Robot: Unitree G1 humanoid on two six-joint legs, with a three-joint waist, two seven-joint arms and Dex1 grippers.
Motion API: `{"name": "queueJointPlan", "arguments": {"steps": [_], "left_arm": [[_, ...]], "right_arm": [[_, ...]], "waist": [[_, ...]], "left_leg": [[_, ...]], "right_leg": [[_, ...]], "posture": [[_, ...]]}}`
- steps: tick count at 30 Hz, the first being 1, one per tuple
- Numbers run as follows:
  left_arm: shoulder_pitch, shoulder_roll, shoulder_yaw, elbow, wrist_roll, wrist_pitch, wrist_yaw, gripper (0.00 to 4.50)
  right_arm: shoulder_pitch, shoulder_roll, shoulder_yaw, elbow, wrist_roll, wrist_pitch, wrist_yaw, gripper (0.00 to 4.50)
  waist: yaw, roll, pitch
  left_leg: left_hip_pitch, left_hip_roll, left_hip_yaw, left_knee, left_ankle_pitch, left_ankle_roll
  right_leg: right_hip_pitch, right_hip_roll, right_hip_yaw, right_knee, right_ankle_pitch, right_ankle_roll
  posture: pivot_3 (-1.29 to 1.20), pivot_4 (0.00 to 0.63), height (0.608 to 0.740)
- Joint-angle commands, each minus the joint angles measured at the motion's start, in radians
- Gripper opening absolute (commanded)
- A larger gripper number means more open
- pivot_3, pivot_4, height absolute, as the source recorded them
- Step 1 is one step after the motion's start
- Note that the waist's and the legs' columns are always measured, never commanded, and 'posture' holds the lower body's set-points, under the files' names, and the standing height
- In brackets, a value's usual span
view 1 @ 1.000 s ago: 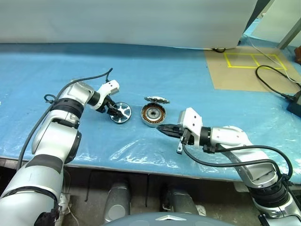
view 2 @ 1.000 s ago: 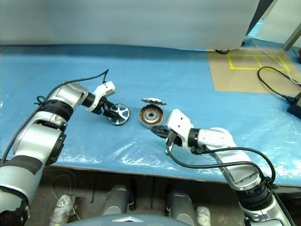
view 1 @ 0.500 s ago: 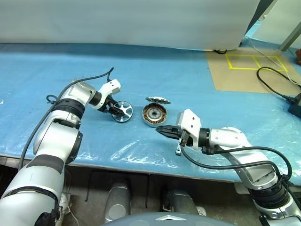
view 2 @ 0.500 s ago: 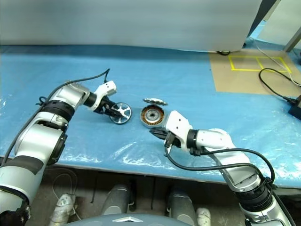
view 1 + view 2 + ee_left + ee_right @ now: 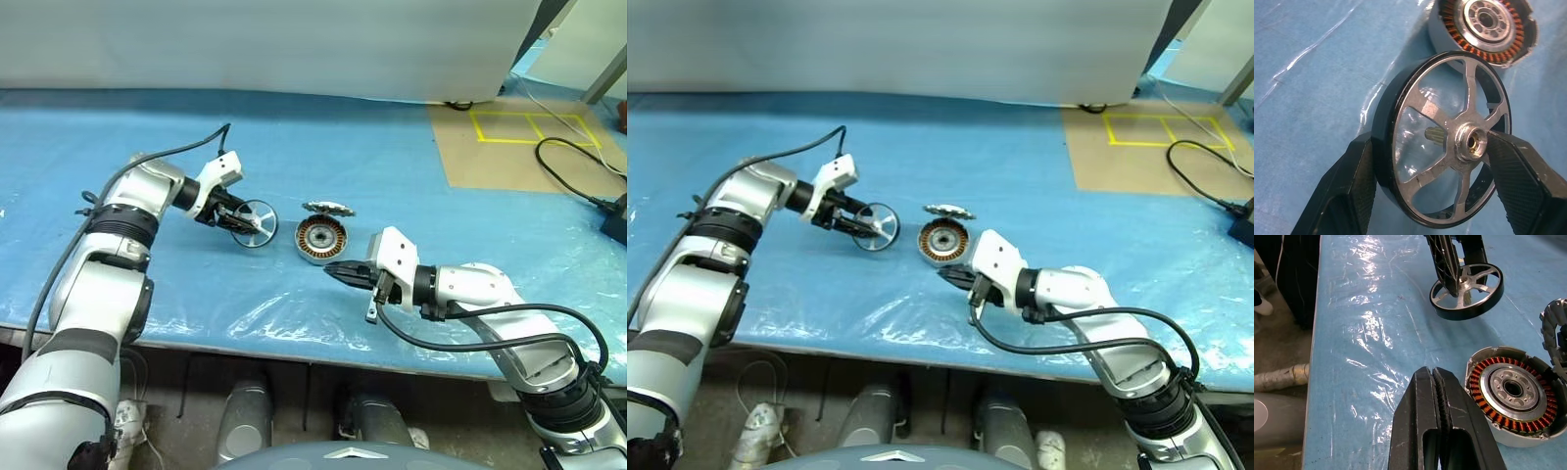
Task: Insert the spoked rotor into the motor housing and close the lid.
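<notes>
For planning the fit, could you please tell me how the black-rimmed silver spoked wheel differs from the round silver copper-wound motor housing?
The black-rimmed silver spoked wheel is tilted on edge in the left end effector; the round silver copper-wound motor housing lies flat on the blue sheet. The wheel is open between spokes; the housing is packed with windings. Both are round with a central hole.

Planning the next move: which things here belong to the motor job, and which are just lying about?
Job: spoked wheel in left tool, motor ring with copper windings, jagged silver disc behind it.
Lying about: brown board with yellow tape, black cable.
</notes>
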Motion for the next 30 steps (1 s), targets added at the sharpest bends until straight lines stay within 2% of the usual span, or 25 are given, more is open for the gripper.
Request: {"name": "queueJointPlan", "arguments": {"steps": [1, 4, 11, 18, 23, 30], "left_arm": [[0.045, 0.058, 0.021, -0.115, -0.054, -0.031, -0.085, 3.03], [0.100, 0.086, 0.033, -0.187, -0.098, -0.059, -0.091, 3.03], [0.260, 0.026, 0.167, -0.390, -0.232, -0.069, 0.046, 3.03], [0.394, 0.013, 0.169, -0.559, -0.278, -0.023, 0.115, 3.03], [0.382, 0.022, 0.133, -0.529, -0.242, -0.010, 0.151, 3.03], [0.274, 0.066, 0.021, -0.339, -0.098, 0.015, 0.177, 3.03]], "right_arm": [[-0.019, 0.002, -0.010, -0.001, 0.011, -0.025, 0.006, 0.00], [-0.029, 0.002, -0.016, 0.013, 0.013, -0.030, 0.009, 0.00], [-0.050, -0.001, -0.042, 0.034, 0.022, -0.028, 0.010, 0.00], [-0.071, -0.018, -0.060, 0.056, 0.033, -0.027, 0.026, 0.00], [-0.080, -0.023, -0.060, 0.057, 0.035, -0.026, 0.033, 0.00], [-0.083, -0.021, -0.053, 0.058, 0.034, -0.026, 0.037, 0.00]], "waist": [[0.000, 0.000, 0.000], [0.000, 0.000, 0.000], [0.001, 0.000, 0.000], [-0.001, 0.000, 0.000], [0.000, 0.000, 0.000], [0.000, 0.000, 0.000]], "left_leg": [[0.000, 0.000, 0.000, 0.000, 0.000, 0.000], [0.000, 0.000, 0.000, -0.001, 0.000, 0.000], [0.000, 0.000, 0.000, 0.000, 0.000, 0.000], [0.000, 0.000, 0.001, 0.000, 0.000, 0.000], [0.001, 0.000, 0.001, 0.001, 0.000, 0.000], [0.001, 0.000, 0.001, 0.001, 0.000, 0.000]], "right_leg": [[0.000, 0.000, 0.000, 0.000, 0.000, 0.000], [0.000, 0.000, 0.000, -0.001, 0.000, 0.000], [0.001, 0.000, 0.000, 0.000, -0.001, -0.002], [0.000, 0.000, 0.000, 0.000, -0.001, -0.002], [0.001, 0.000, 0.000, 0.001, -0.001, -0.002], [0.001, 0.000, 0.000, 0.001, -0.001, -0.002]], "posture": [[0.00, 0.150, 0.740], [0.00, 0.150, 0.740], [0.00, 0.150, 0.740], [0.00, 0.150, 0.740], [0.00, 0.150, 0.740], [0.00, 0.150, 0.740]]}}
